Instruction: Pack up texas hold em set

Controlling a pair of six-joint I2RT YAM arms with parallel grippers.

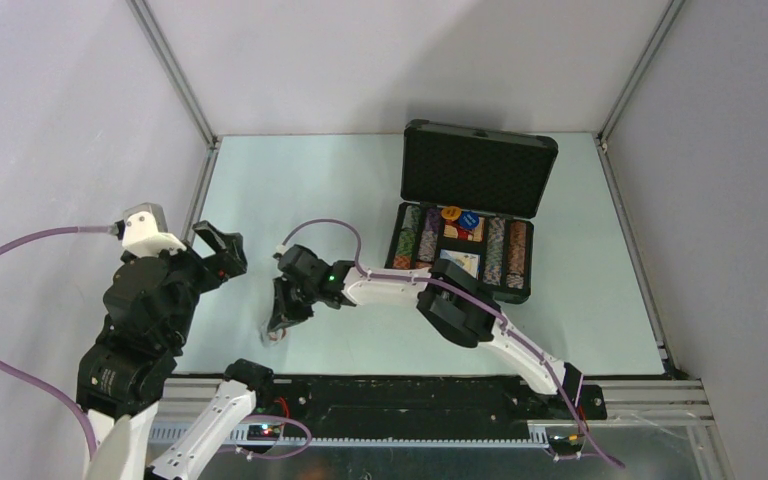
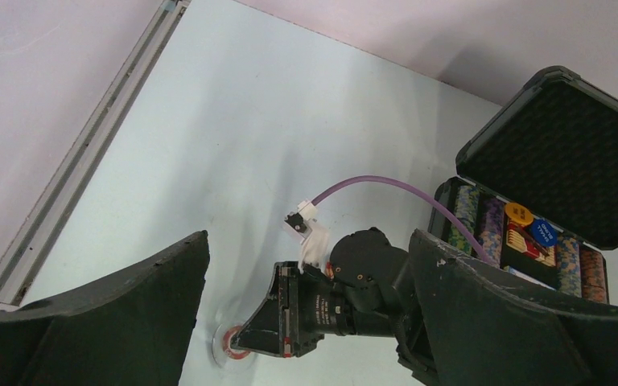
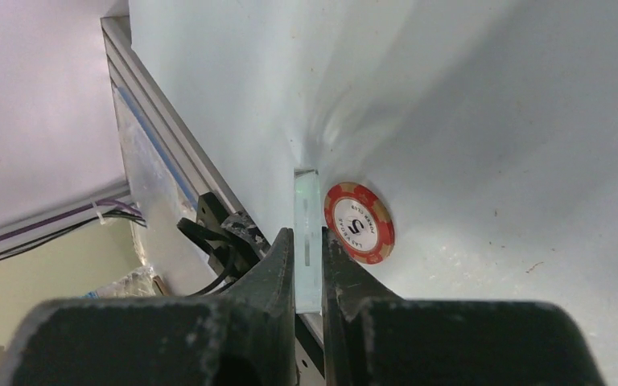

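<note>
Red and white with a "5" on its face, a single poker chip [image 3: 360, 222] lies flat on the pale table [image 1: 310, 180], near the front edge and well apart from the rest of the set. Just beside it the right gripper [image 3: 307, 241] points down at the table, its jaws drawn narrow on a thin clear plate [image 3: 306, 201]. The plate is seen edge-on and stands between the fingertips; I cannot tell whether it touches the chip. From the left wrist view a faint clear ring shows around the chip.

Toward the back right of the table sits the black case [image 1: 475, 170], its lid upright and lined with dark foam. In its tray lie multicoloured chip rows [image 1: 497, 250] on either side of a middle compartment. An orange disc [image 1: 450, 212] and a blue disc [image 1: 470, 220] rest at the back of that compartment, with a white card box [image 1: 462, 262] in front of them.

The left gripper [image 1: 225, 252] hangs above the table's left side, jaws spread wide and holding nothing, aimed toward the right gripper
</note>
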